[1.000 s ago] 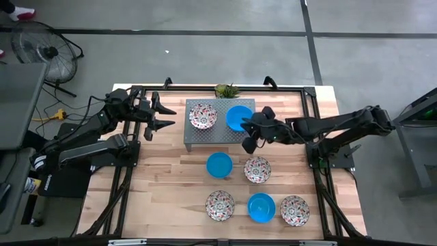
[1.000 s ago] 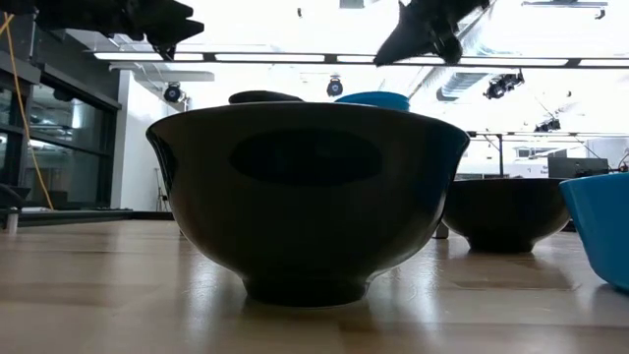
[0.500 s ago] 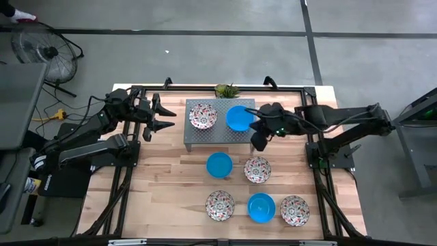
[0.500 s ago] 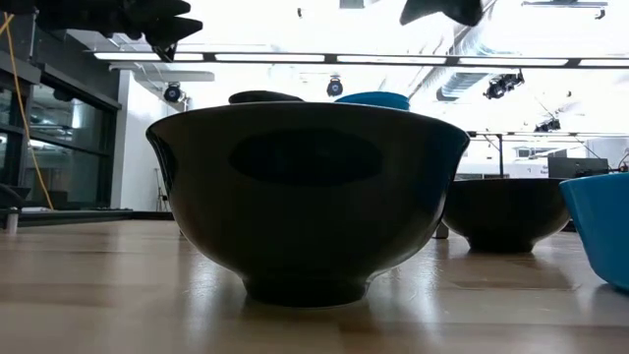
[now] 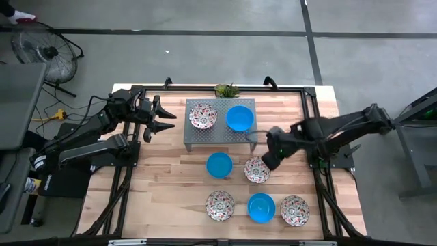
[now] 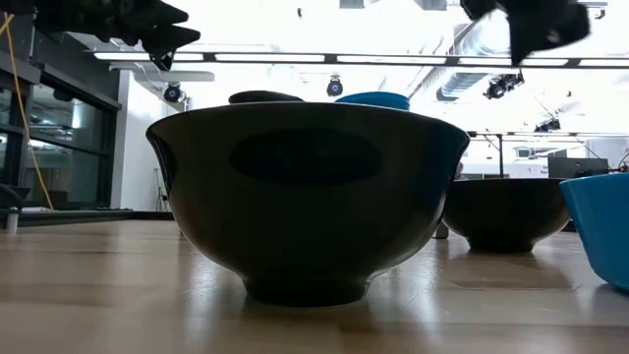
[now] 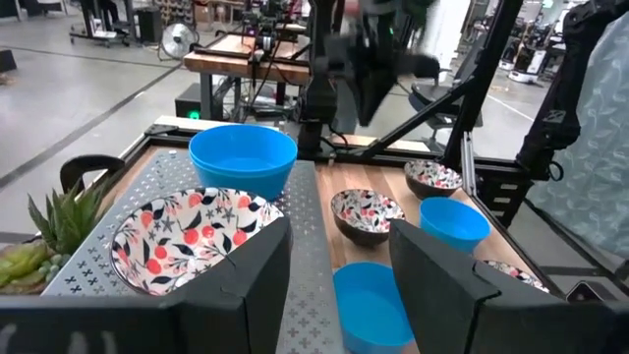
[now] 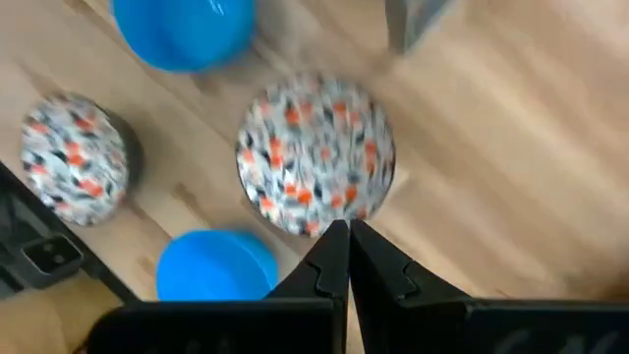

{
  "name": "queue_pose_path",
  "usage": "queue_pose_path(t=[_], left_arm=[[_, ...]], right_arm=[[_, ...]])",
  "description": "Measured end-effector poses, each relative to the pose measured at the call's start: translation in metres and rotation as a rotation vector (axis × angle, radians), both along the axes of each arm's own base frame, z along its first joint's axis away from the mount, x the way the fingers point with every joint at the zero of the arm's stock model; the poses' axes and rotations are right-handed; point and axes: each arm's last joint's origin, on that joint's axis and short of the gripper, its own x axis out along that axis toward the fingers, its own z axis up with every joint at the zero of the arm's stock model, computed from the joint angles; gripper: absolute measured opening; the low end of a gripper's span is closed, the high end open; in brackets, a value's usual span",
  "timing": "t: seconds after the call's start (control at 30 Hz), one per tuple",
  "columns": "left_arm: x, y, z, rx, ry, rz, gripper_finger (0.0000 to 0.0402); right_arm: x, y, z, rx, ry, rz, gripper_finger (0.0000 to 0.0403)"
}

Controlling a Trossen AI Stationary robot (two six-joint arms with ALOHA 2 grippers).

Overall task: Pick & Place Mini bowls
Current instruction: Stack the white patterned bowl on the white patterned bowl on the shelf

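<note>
On the grey perforated stand (image 5: 220, 140) sit a floral mini bowl (image 5: 203, 115) and a blue mini bowl (image 5: 239, 117). Several more stand on the wood: blue (image 5: 219, 165), floral (image 5: 257, 169), floral (image 5: 220, 205), blue (image 5: 261, 208), floral (image 5: 294, 210). My right gripper (image 5: 268, 160) hangs shut above the middle floral bowl (image 8: 316, 155), at its right rim, well above the table in the low view (image 6: 531, 25). My left gripper (image 5: 160, 119) waits open left of the stand, its fingers (image 7: 257, 264) pointing at the stand's floral bowl (image 7: 187, 236).
A small green plant (image 5: 227, 89) stands at the stand's far edge. Black frame rails (image 5: 130, 171) run along both sides of the table. Bare wood lies left of the bowls (image 5: 164, 191). In the low view one bowl (image 6: 305, 197) fills the foreground.
My right gripper has moved from beside the blue bowl on the stand toward the table's near edge and a little right. It now hangs over the middle floral bowl. No bowl has moved.
</note>
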Motion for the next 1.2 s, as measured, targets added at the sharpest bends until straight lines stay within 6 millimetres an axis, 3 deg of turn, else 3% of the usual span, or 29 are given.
queue_pose_path(t=[0.3,0.6,0.73,1.2], left_arm=[[0.0,0.0,0.0,0.004,-0.001,-0.007,0.017],[0.0,0.0,0.0,0.041,-0.005,-0.017,0.017],[0.0,-0.002,0.0,0.071,-0.012,-0.063,0.017],[0.0,-0.003,0.0,0.069,-0.016,-0.12,0.017]], right_arm=[[-0.013,0.029,-0.052,0.082,0.105,-0.093,0.0013],[-0.013,0.032,-0.1,0.205,0.063,-0.247,0.012],[-0.014,0.029,-0.118,0.256,0.049,-0.335,0.0147],[-0.014,0.018,-0.124,0.211,0.057,-0.452,0.0153]])
